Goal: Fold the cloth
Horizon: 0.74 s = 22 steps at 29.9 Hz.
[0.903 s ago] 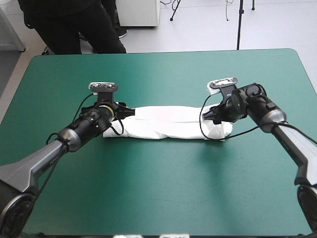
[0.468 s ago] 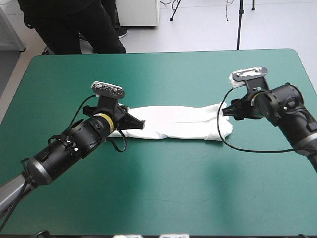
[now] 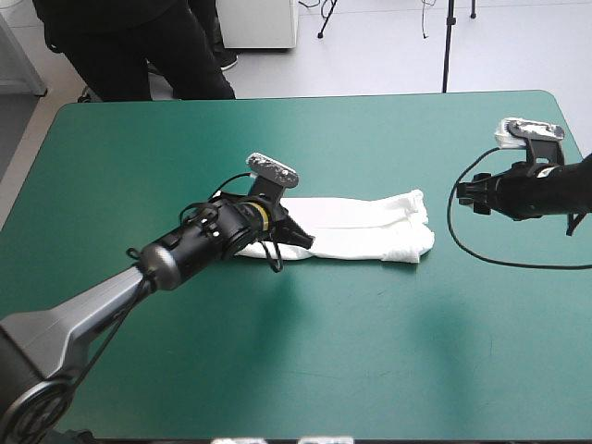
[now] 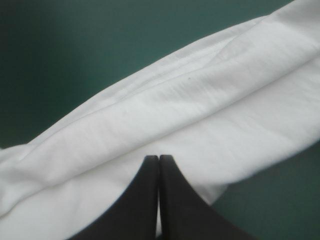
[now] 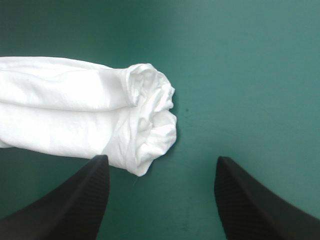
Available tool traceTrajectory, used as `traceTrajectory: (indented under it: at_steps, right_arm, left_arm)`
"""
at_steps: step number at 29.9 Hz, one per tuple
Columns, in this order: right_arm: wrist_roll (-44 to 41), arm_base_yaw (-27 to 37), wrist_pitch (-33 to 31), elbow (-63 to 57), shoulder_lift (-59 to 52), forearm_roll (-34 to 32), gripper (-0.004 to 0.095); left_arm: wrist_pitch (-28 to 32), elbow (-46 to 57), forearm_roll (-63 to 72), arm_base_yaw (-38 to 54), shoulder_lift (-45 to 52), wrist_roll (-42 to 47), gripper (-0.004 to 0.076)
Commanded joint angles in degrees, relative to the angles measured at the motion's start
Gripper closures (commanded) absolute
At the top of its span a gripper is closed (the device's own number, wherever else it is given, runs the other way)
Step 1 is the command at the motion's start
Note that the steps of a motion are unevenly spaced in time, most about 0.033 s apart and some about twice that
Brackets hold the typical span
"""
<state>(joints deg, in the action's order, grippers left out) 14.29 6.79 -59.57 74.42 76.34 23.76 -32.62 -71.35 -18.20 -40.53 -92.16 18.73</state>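
Teal-green cover (image 3: 277,351) carries the long folded T-shirt (image 3: 370,231); I see my left gripper (image 3: 302,242) closed above it, my right gripper (image 3: 462,192) gaping clear at its 3 o'clock.

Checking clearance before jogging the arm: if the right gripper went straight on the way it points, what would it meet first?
Likely the bunched end of the T-shirt, just ahead of the open right gripper but off to one side; along its midline the edge of that end shows, so it might slip past.

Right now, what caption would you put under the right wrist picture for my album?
Open right gripper faces the rolled end of the white T-shirt on the teal-green table.
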Motion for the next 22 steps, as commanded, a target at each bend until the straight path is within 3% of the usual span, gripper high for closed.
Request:
traceTrajectory:
  at_steps: [1,16,22]
  right_arm:
    - [6.4,3.5,-0.4,0.5,0.7,8.8,0.0325]
    - [12.3,3.2,-1.2,0.0,8.6,12.1,0.0271]
    - [12.7,0.7,-1.8,0.0,13.5,12.2,0.0271]
  left_arm:
    - [3.0,-5.6,3.9,0.9,-3.3,-4.0,0.0731]
    - [-0.5,-17.6,29.8,7.8,-18.2,-26.5,0.0731]
    - [-2.5,-18.3,32.9,8.7,-21.0,-29.1,0.0731]
